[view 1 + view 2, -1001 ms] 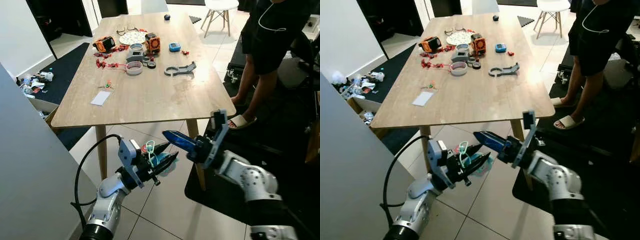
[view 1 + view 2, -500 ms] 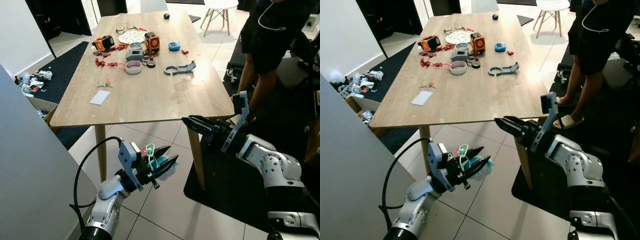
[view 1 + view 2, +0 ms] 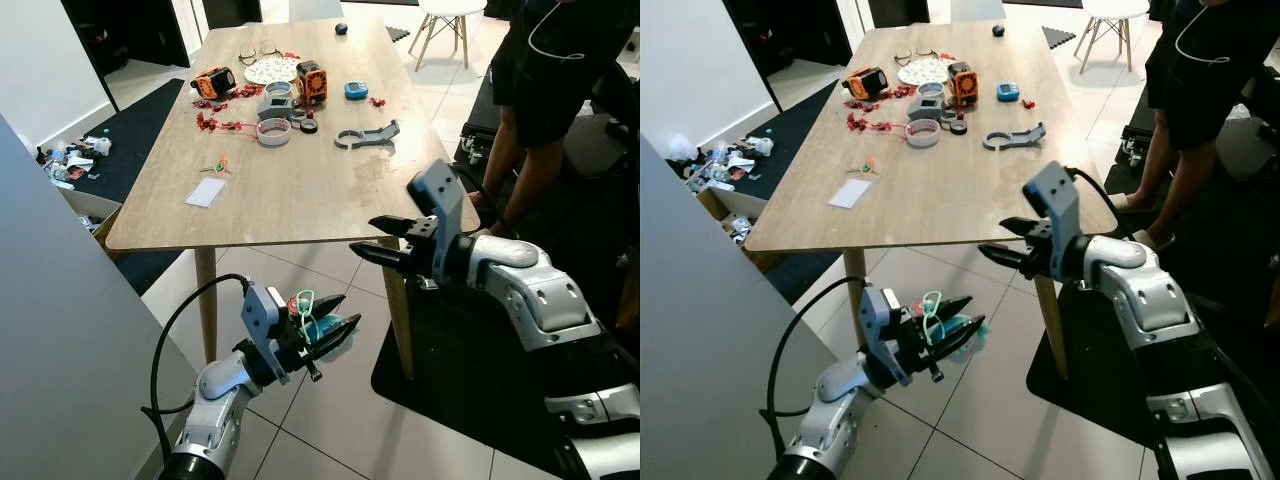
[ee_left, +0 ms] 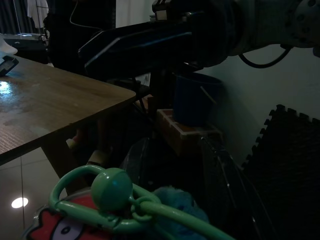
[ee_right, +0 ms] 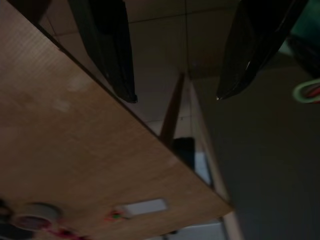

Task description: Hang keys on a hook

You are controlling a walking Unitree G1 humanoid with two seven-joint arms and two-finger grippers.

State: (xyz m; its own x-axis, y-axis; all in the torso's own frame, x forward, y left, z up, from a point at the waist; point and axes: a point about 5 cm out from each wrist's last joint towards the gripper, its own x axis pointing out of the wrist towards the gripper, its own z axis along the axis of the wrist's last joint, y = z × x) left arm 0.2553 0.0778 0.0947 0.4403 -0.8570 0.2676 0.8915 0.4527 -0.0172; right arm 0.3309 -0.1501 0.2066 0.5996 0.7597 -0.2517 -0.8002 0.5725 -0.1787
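- The left tool is held out over the tiled floor, a little higher than the tabletop, near the tabletop's near edge, its fingers clamped on a bunch of keys with a green loop and a blue fluffy charm.
- In the left wrist view, the keys' green ring and ball sit close between the fingers.
- The right tool hovers at the tabletop's near right corner, fingers spread apart and gripping nothing.
- A person stands at the far right.
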